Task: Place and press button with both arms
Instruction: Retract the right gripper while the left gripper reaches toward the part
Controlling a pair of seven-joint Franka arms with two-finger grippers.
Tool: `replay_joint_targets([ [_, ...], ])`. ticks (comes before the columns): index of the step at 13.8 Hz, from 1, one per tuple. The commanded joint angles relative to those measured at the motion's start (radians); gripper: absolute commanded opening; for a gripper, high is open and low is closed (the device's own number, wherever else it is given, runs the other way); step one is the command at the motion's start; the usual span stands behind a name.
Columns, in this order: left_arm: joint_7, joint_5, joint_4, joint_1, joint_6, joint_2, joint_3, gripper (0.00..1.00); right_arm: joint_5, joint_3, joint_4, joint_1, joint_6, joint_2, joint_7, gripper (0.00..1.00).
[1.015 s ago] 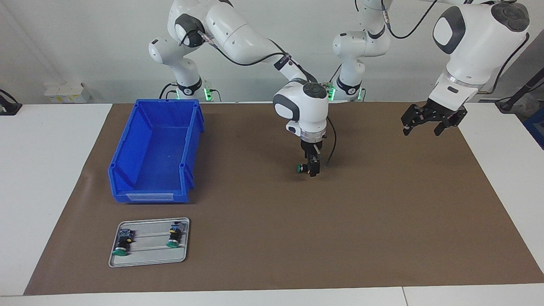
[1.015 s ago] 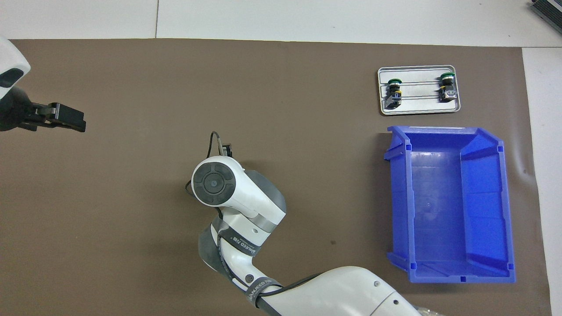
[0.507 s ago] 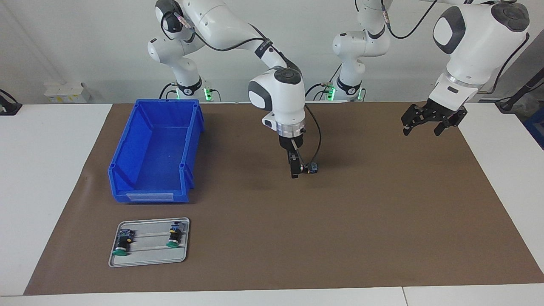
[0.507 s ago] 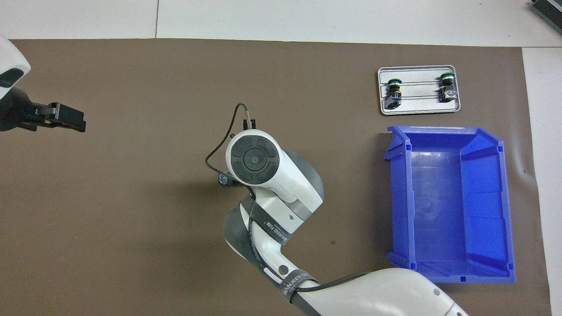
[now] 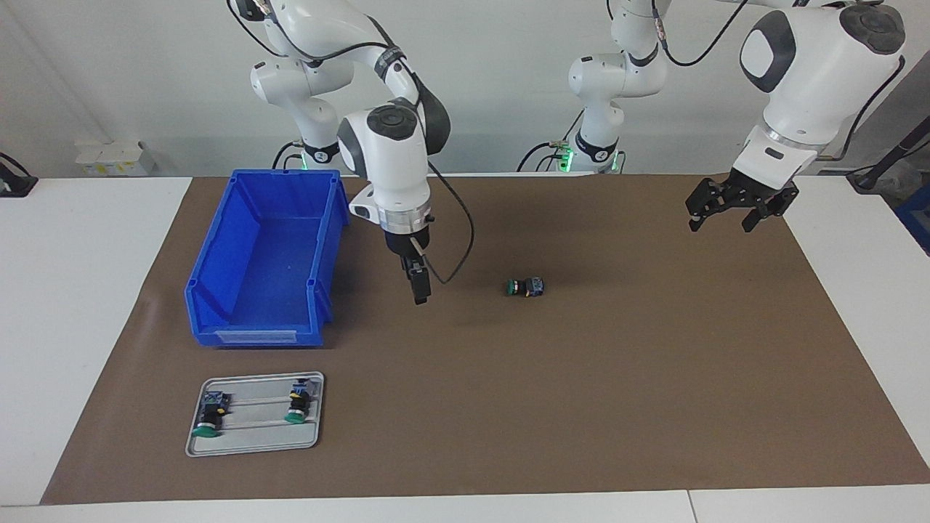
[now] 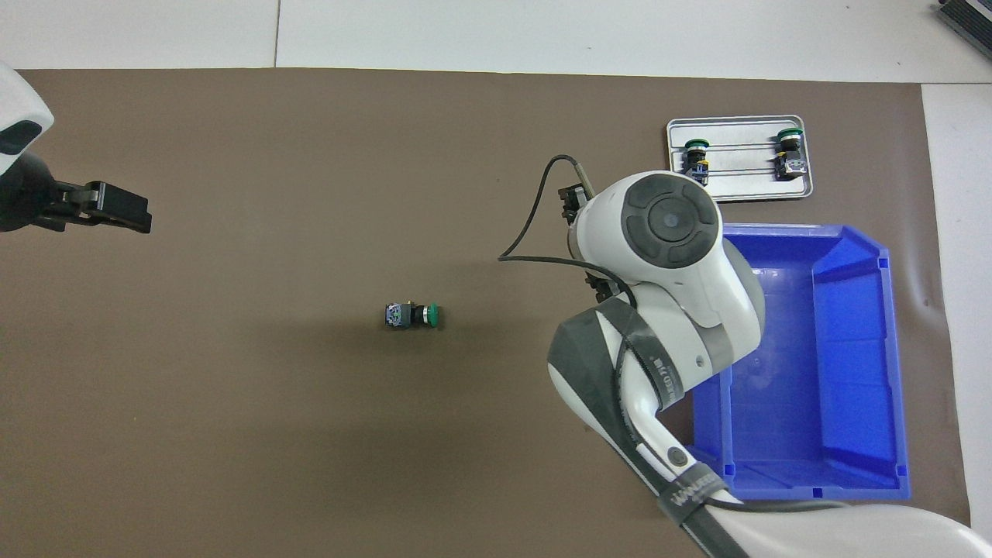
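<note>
White worktop (image 5: pixel 87 290) covered by a broad brown mat (image 5: pixel 617 378), with a large open blue plastic bin (image 5: pixel 265 261) toward the right arm's end and, farther from the robots than it, a small grey metal tray (image 5: pixel 254 436) carrying two spare green-capped push-buttons (image 5: pixel 296 404). Right end effector (image 5: pixel 419 288) raised over bare mat beside the bin, fingers apart and empty; left end effector (image 5: pixel 734 211) waiting above the mat's edge at the left arm's end, fingers spread, empty. Small push-button with round green cap, black body and blue-grey block (image 6: pixel 412 315) lying on its side mid-mat, apart from both.

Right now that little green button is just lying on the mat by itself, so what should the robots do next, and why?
Probably the left gripper, hovering with open jaws over its own end of the mat, should swing over the button. The button lies on its side, unheld, and the right gripper hangs empty beside the blue bin.
</note>
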Motion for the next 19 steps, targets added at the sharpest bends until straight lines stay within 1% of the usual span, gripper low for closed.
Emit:
replay_joint_targets([
  [1,-0.012,0.002,-0.035,-0.003,0.002,-0.033,-0.007,1.0,0.024,0.012,-0.037,-0.099,-0.059,-0.08,-0.273,1.0],
  [3,-0.013,0.002,-0.037,-0.007,0.003,-0.033,-0.012,1.0,0.079,0.012,-0.035,-0.183,-0.093,-0.128,-0.469,1.0],
  [4,-0.006,0.002,-0.035,-0.009,0.006,-0.033,-0.018,1.0,0.081,0.011,-0.034,-0.212,-0.119,-0.146,-0.556,1.0],
  [8,-0.01,0.002,-0.035,-0.087,0.019,-0.033,-0.02,1.0,0.081,0.004,-0.025,-0.312,-0.268,-0.238,-0.935,1.0],
  [10,0.006,0.0,-0.04,-0.119,0.016,-0.035,-0.021,1.0,0.081,0.001,0.012,-0.355,-0.331,-0.251,-1.075,1.0],
  [11,0.048,-0.001,-0.057,-0.148,0.023,-0.042,-0.021,1.0,0.081,0.0,0.036,-0.373,-0.36,-0.251,-1.163,1.0],
  [13,0.26,-0.003,-0.095,-0.197,0.037,-0.061,-0.021,1.0,0.079,0.0,0.067,-0.389,-0.399,-0.251,-1.28,1.0],
  [15,0.379,-0.012,-0.147,-0.234,0.101,-0.073,-0.029,1.0,0.079,0.0,0.119,-0.391,-0.432,-0.245,-1.373,1.0],
  [16,0.47,-0.021,-0.176,-0.256,0.145,-0.078,-0.029,1.0,0.077,0.001,0.141,-0.391,-0.448,-0.24,-1.396,1.0],
  [17,0.556,-0.047,-0.204,-0.271,0.175,-0.078,-0.029,1.0,0.074,0.003,0.164,-0.392,-0.466,-0.236,-1.422,1.0],
  [19,0.721,-0.119,-0.261,-0.299,0.187,-0.078,-0.027,1.0,0.065,0.004,0.225,-0.391,-0.506,-0.213,-1.501,1.0],
])
